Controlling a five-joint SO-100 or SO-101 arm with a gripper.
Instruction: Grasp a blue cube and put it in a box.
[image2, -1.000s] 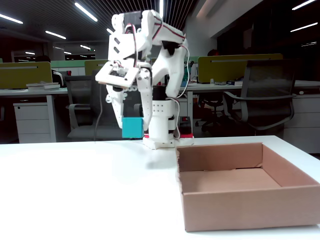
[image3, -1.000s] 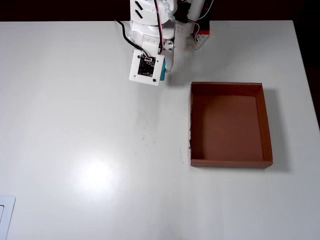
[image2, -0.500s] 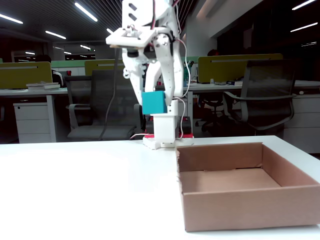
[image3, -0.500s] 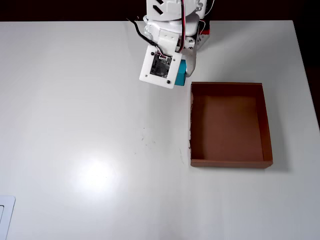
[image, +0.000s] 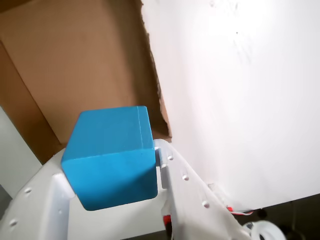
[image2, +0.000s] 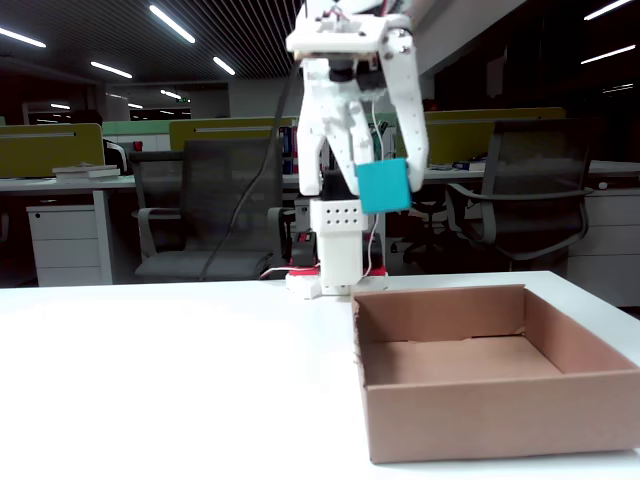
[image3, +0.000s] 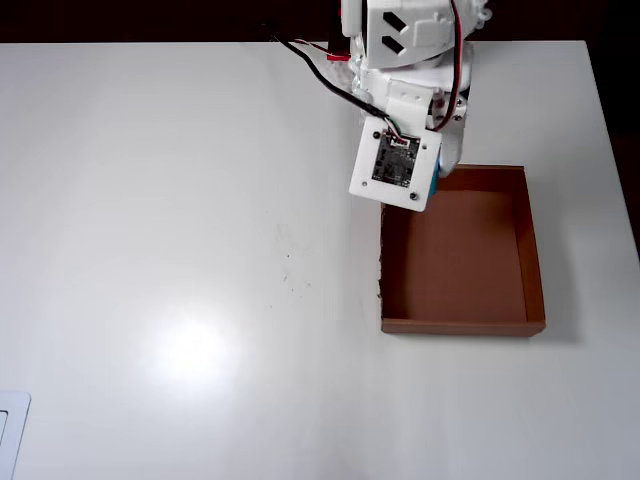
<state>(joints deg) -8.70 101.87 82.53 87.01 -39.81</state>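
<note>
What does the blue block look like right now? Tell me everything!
The blue cube is a small, solid teal-blue block with plain, matte faces and sharp edges. The white gripper clamps it on two sides, so it hangs in the air, a little tilted. In the fixed view it floats well above the table. From overhead only a sliver peeks out, over the corner of the brown box.

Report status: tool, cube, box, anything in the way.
Tool shut on the blue cube, held high above the table. Cube over the box near its arm-side corner. Box interior bare, path down clear.
</note>
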